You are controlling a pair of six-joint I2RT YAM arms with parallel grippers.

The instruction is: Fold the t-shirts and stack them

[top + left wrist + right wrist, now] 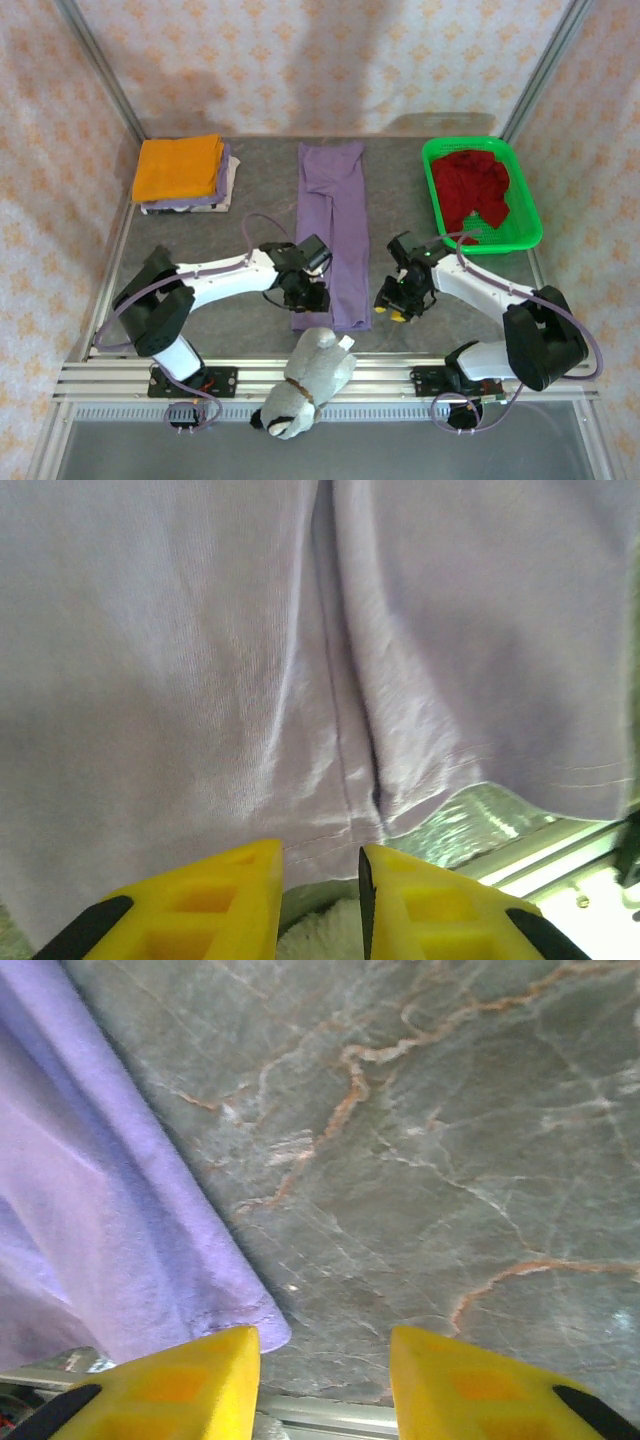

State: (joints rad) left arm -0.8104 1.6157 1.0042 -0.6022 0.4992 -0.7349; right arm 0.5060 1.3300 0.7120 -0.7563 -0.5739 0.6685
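The lavender t-shirt [333,235] lies down the middle of the table as a long narrow strip. My left gripper [305,295] is at the left of its near end. Its yellow fingers stand a narrow gap apart at the hem [330,830], and nothing shows between them [320,848]. My right gripper [395,300] is low over the table, just right of the near right corner. Its jaws [323,1335] are open, with the lavender corner [250,1315] beside the left finger. An orange t-shirt [180,167] tops a folded stack at the back left. A dark red t-shirt [475,190] lies crumpled in the basket.
The green plastic basket [530,215] stands at the back right. A grey-and-white plush toy [305,380] lies over the front rail, just below the shirt's near end. Patterned walls close in the table on three sides.
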